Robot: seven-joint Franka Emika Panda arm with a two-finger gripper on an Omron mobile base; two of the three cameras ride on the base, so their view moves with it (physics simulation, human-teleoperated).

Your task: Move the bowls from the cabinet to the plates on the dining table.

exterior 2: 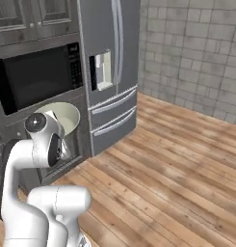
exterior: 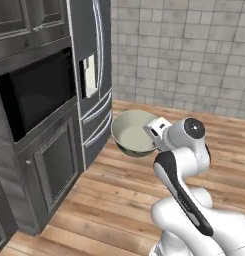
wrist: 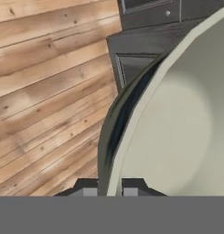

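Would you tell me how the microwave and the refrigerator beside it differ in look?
The microwave is a wide black box set into the grey cabinetry; the refrigerator is tall, steel-grey and stands on the floor. The refrigerator has long handles and a dispenser; the microwave shows a plain dark front. Both have closed doors.

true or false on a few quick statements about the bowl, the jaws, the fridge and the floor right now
1. The gripper has its jaws shut on the rim of the cream-green bowl. True.
2. The bowl rests on a plate. False: it is held in the air above the wooden floor.
3. The fridge stands beside the black microwave. True.
4. The bowl is dark reddish-brown. False: it is pale cream-green.
5. The floor is tiled. False: it is wood planks.
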